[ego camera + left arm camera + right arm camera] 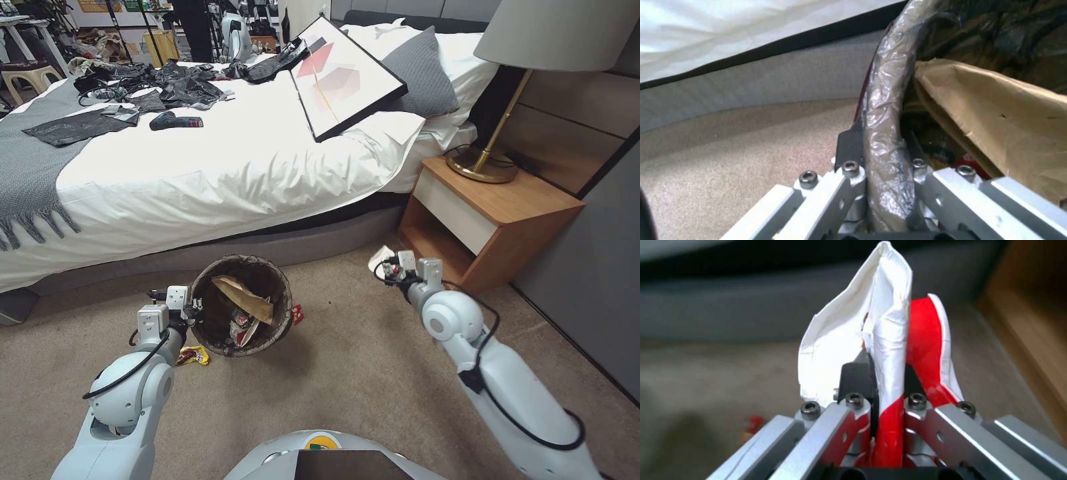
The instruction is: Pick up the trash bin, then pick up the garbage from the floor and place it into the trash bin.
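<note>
Right gripper [882, 396]: the fingers [857, 380] are closed flat on a crushed red-and-white paper cup [889, 326]. They pinch it near its lower end, so the cup's long axis runs straight out from the fingers, white side and red side both flattened. In the head view this gripper [393, 267] hangs clear of the carpet [373, 373], near the open front of the wooden nightstand [493, 220], with the white tip of the cup [382, 255] showing just beyond it.

Left gripper [882, 150]: the fingers [850, 143] straddle the rim of the trash bin [889, 100] and are clamped on it, one outside the wall and one inside, over the folded bag liner. In the head view this gripper [189, 308] holds the bin [241, 305] at its left edge, just in front of the bed [220, 167].

Deciding relation: the bin's mouth lies to the left of the held cup, well apart from it, with bare carpet between. The mouth faces up and is unobstructed. It already holds a tan paper scrap [243, 297] and other litter, with room left.

Judgement: the cup is secured and the deposit is the step in hand. It calls for a leftward carry by the right arm until the cup stands over the mouth. The left arm is nearer the bin but is occupied holding it.

Outstanding litter: a yellow snack wrapper [193, 355] on the carpet beside the bin's near left, and a small red piece [297, 313] touching its right side.
</note>
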Controlling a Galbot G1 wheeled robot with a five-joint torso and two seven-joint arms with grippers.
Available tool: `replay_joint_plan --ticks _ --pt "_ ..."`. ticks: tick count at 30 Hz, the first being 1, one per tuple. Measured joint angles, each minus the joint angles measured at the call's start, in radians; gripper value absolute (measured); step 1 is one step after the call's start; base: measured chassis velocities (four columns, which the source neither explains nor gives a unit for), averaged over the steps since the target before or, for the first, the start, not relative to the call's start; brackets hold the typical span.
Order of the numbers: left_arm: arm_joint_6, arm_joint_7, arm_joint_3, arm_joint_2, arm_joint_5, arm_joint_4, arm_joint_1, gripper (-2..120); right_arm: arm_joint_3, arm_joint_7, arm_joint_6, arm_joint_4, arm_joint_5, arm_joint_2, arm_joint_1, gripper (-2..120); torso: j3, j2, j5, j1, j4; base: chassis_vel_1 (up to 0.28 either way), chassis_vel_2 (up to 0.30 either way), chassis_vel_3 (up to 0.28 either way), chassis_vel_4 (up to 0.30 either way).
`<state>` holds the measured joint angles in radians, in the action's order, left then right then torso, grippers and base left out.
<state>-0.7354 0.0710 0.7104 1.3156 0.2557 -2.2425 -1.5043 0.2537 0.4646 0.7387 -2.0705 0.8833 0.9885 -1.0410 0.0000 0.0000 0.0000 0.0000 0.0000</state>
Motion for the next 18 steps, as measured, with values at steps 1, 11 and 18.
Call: replay_joint_plan --ticks 1,11,18 --pt "0.000 0.000 -0.001 0.001 -0.002 0.000 0.000 3 -0.010 0.013 0.000 -0.044 0.055 -0.022 0.016 0 0.000 0.000 0.0001 0.000 0.0000 0.000 0.000 0.000 0.000" --pt "0.000 0.001 -0.012 0.011 -0.019 0.009 0.005 3 -0.084 0.031 -0.001 -0.197 0.291 -0.103 0.162 0 0.000 0.000 0.0001 0.000 0.0000 0.000 0.000 0.000 0.000" --pt "0.000 0.001 -0.018 0.014 -0.025 0.019 0.010 3 -0.194 -0.022 -0.002 -0.220 0.423 -0.104 0.378 0 0.000 0.000 -0.0001 0.000 0.0001 0.000 0.000 0.000 0.000"
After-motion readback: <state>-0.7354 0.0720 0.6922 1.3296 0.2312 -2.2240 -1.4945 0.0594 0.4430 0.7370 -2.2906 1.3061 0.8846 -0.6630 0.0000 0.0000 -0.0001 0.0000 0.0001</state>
